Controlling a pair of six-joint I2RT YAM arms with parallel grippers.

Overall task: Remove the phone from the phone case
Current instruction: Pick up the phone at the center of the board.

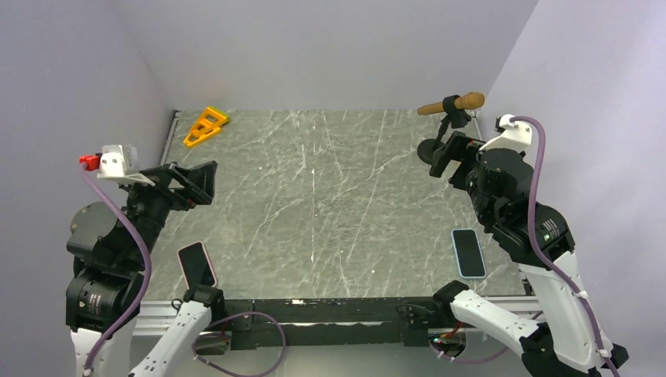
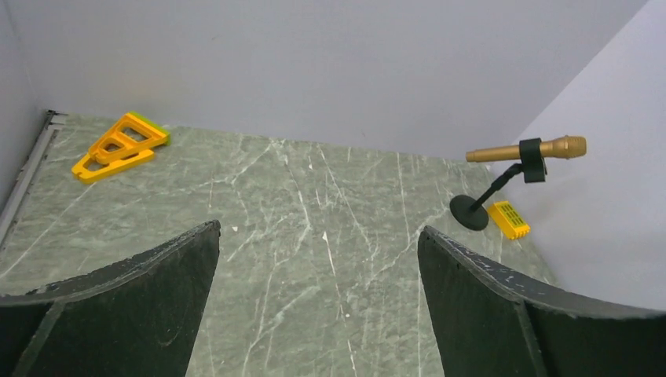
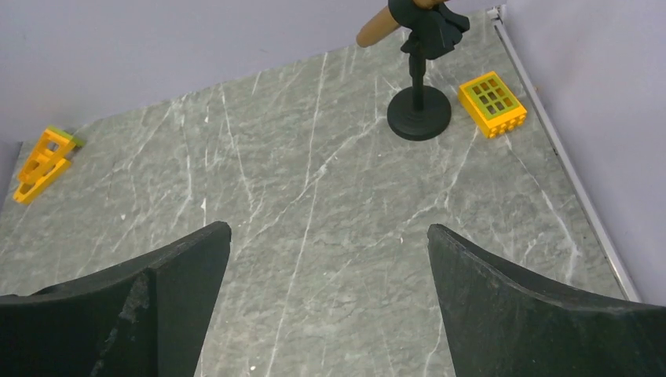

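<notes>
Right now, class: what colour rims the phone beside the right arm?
Light blue, on the phone; clearest in the top external view.

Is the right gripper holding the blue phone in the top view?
No, the blue phone lies flat on the table near its front edge, while the right gripper stands open and empty farther back.

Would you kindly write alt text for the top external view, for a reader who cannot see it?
A pink-edged phone and a blue-edged phone lie flat near the front corners of the marble table, untouched. The left gripper and right gripper hover open above it; an orange toy and a microphone sit at the back.
</notes>
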